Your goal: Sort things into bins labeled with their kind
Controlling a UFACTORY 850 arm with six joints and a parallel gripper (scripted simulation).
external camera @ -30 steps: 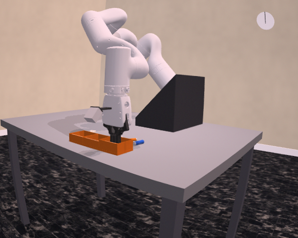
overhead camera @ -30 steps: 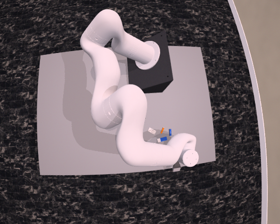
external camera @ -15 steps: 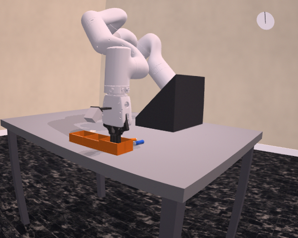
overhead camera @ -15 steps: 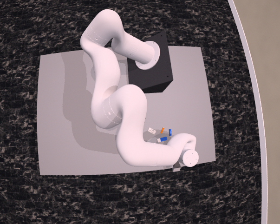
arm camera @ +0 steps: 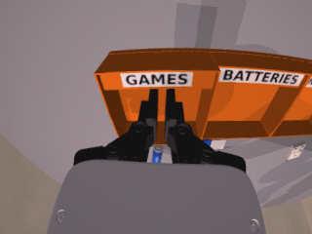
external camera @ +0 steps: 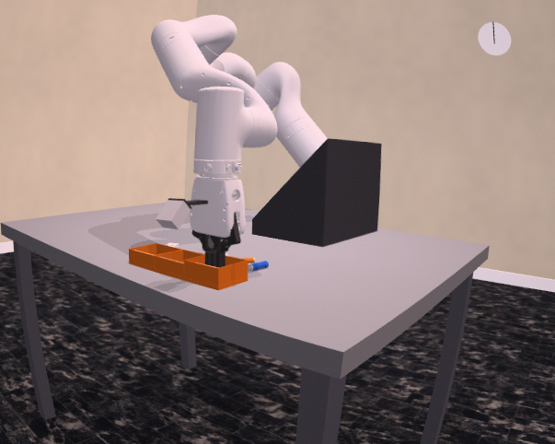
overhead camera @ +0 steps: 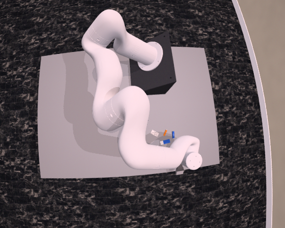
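Note:
An orange three-part bin row [external camera: 203, 275] [arm camera: 161, 62] stands on the table. Its labels read GAMES, BATTERIES and a cut-off third. My gripper [external camera: 215, 263] [arm camera: 162, 99] is slightly open, with nothing visible between the fingers; its tips reach into the GAMES bin. Behind the row lie a blue cylinder [overhead camera: 173, 134] [external camera: 260, 265] [arm camera: 157, 155], an orange stick [overhead camera: 165, 132] [external camera: 249, 260] and a blue thing with a white end [overhead camera: 166, 141] [arm camera: 208, 142]. A white spotted tile [overhead camera: 154, 133] lies near them. Another white spotted tile [external camera: 172, 244] [arm camera: 295, 151] lies farther along. The fingers hide part of the GAMES bin.
The table [overhead camera: 186, 105] [external camera: 363, 286] carries the black base block [overhead camera: 150, 81] [external camera: 349, 191] behind the things. The white arm [overhead camera: 150, 157] [external camera: 220, 123] hides the bins from above. The bins stand near the table's long edge.

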